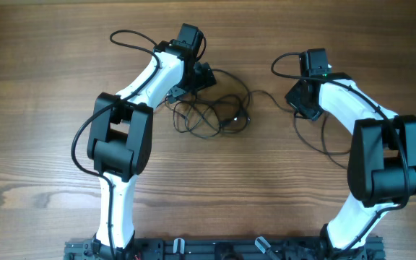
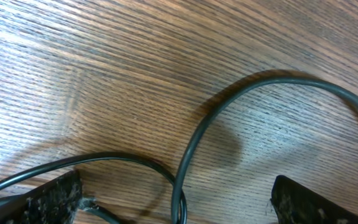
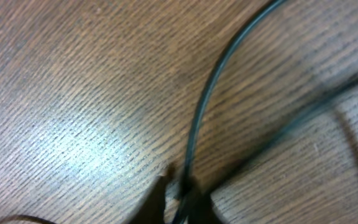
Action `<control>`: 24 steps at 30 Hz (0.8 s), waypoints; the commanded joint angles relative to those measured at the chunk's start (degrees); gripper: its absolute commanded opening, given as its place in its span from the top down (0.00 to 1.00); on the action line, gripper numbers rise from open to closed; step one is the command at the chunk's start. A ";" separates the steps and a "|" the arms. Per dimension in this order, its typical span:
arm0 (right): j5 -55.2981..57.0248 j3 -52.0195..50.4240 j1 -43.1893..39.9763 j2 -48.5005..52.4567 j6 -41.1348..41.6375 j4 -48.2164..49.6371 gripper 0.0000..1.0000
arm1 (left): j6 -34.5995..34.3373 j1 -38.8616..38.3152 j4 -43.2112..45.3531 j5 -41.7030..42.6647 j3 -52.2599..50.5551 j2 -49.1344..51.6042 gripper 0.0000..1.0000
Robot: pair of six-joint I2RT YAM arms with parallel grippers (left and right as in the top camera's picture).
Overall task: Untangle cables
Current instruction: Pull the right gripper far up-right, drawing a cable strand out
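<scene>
The cables point(image 1: 211, 115) lie as a loose black tangle on the wooden table between the two arms. My left gripper point(image 1: 202, 76) sits at the tangle's upper left edge. In the left wrist view it point(image 2: 178, 202) stands wide open, its fingers point(image 2: 51, 198) apart, with a cable loop point(image 2: 197, 134) lying on the wood between them. My right gripper point(image 1: 298, 102) is off to the right of the tangle, at the end of one strand point(image 1: 266, 94) that runs out from it. In the right wrist view it point(image 3: 182, 199) is shut on that thin cable point(image 3: 207, 93).
Thicker black arm wires arch above each wrist point(image 1: 132, 40) point(image 1: 284, 61). A further thin black loop point(image 1: 316, 141) trails on the table beside the right arm. The arms' base rail point(image 1: 222, 249) runs along the near edge.
</scene>
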 commanded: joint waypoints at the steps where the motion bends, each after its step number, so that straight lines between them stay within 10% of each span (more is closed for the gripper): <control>1: -5.33 0.44 -0.48 0.48 -7.21 -0.57 0.96 | 0.13 0.50 -0.50 -2.36 -2.19 2.86 0.00; 12: -30.82 20.46 -2.08 -23.30 -23.67 -2.93 0.96 | 0.13 0.50 -0.50 -2.36 -2.19 2.86 0.00; 24: 3.43 22.38 -2.21 -38.12 -32.83 5.22 0.96 | 0.13 0.50 -0.50 -2.36 -2.19 2.86 0.00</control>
